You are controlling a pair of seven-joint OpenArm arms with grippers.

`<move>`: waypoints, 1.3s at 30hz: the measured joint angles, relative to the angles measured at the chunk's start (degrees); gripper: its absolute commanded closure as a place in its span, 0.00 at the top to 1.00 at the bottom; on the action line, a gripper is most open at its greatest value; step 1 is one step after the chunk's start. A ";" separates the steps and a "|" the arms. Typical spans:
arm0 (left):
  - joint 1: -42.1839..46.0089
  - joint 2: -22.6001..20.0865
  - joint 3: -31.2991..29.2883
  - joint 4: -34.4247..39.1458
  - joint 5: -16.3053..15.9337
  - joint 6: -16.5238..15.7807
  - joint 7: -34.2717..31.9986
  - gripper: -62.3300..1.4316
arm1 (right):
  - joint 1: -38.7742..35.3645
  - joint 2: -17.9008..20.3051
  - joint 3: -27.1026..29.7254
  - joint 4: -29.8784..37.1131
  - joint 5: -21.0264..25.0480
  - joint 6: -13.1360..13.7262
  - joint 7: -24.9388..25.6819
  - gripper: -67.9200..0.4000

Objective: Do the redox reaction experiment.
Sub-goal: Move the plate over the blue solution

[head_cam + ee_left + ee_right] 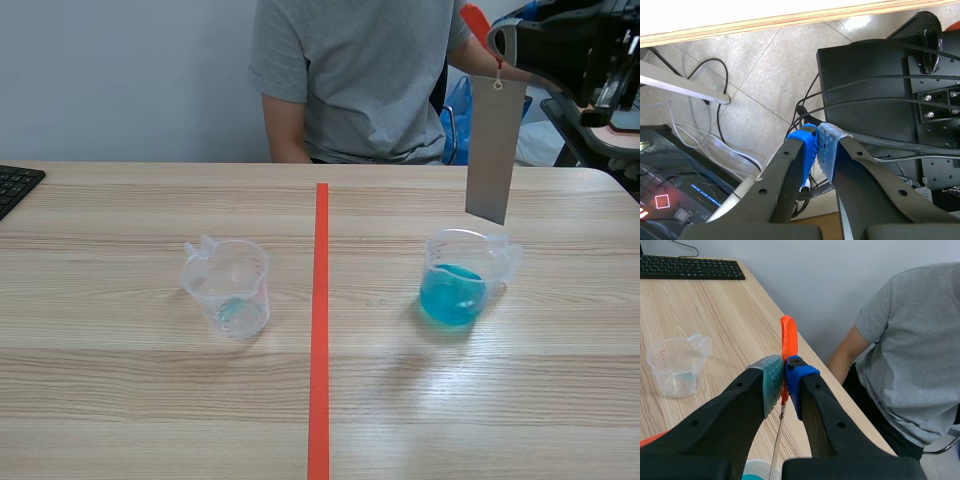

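Observation:
A grey metal strip (493, 150) hangs from an orange tab (476, 22) pinched in my right gripper (497, 42), raised at the far right. The strip's lower end is just above the rim of a beaker of blue liquid (462, 280) and does not touch the liquid. In the right wrist view the right gripper (784, 375) is shut on the orange tab (788, 337), and the strip (776, 450) shows edge-on below it. A clear beaker (230, 288) stands left of the tape line. My left gripper (817, 142) is shut on nothing, off the table's edge over the floor.
A person in a grey shirt (360, 80) sits across the table, close behind the raised right arm. A black keyboard (15, 185) lies at the table's left edge. Cables and a black arm base (880, 90) lie ahead of the left gripper.

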 measured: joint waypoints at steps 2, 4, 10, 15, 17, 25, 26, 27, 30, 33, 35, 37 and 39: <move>0.02 -0.28 0.00 0.04 0.96 -1.62 -1.42 0.07 | 0.00 0.00 0.00 0.00 0.00 0.00 -0.02 0.02; 0.33 -1.11 0.00 0.57 2.23 -2.12 -1.84 0.07 | 0.00 0.00 0.00 0.00 -0.02 0.00 -0.02 0.02; 5.11 -5.46 -0.04 4.09 6.49 -2.14 -8.26 0.07 | 0.00 0.00 0.00 0.00 -0.04 0.00 0.07 0.02; 7.91 -6.14 -0.15 9.92 11.39 -2.67 -13.20 0.07 | 0.00 0.00 0.00 0.00 -0.07 0.00 0.42 0.02; 7.82 -6.14 -0.15 13.31 11.43 -2.93 -13.46 0.07 | 0.00 0.00 0.00 0.00 -0.07 0.00 0.46 0.02; 5.09 -6.08 -0.15 26.23 11.06 -7.74 -15.74 0.07 | 0.00 0.00 0.00 0.02 -0.04 0.00 2.56 0.02; 4.02 -6.01 -0.15 26.99 10.54 -8.72 -15.69 0.07 | 0.00 0.00 0.00 0.02 -0.07 0.00 2.54 0.02; 2.84 -5.97 -0.15 27.52 10.03 -9.44 -15.54 0.07 | 0.00 0.00 0.00 0.02 -0.07 0.00 2.54 0.02; -1.11 -5.97 0.39 28.30 10.01 -10.64 -15.47 0.06 | 0.00 0.00 0.00 0.02 -0.07 0.00 2.84 0.02; -5.33 -5.99 3.23 28.37 10.05 -10.67 -15.21 0.06 | 0.00 0.00 0.00 0.02 -0.07 0.00 2.99 0.02; -8.02 -5.99 6.43 28.37 10.05 -10.67 -14.84 0.06 | 0.00 0.00 0.00 0.02 -0.07 0.00 3.19 0.02; -10.86 -5.97 10.29 28.37 10.05 -10.67 -12.70 0.06 | 0.00 0.00 0.00 0.02 -0.07 0.00 3.43 0.02; -13.60 -5.95 14.49 28.35 10.25 -10.51 -10.47 0.06 | 0.00 0.00 0.00 0.02 -0.07 0.00 3.58 0.02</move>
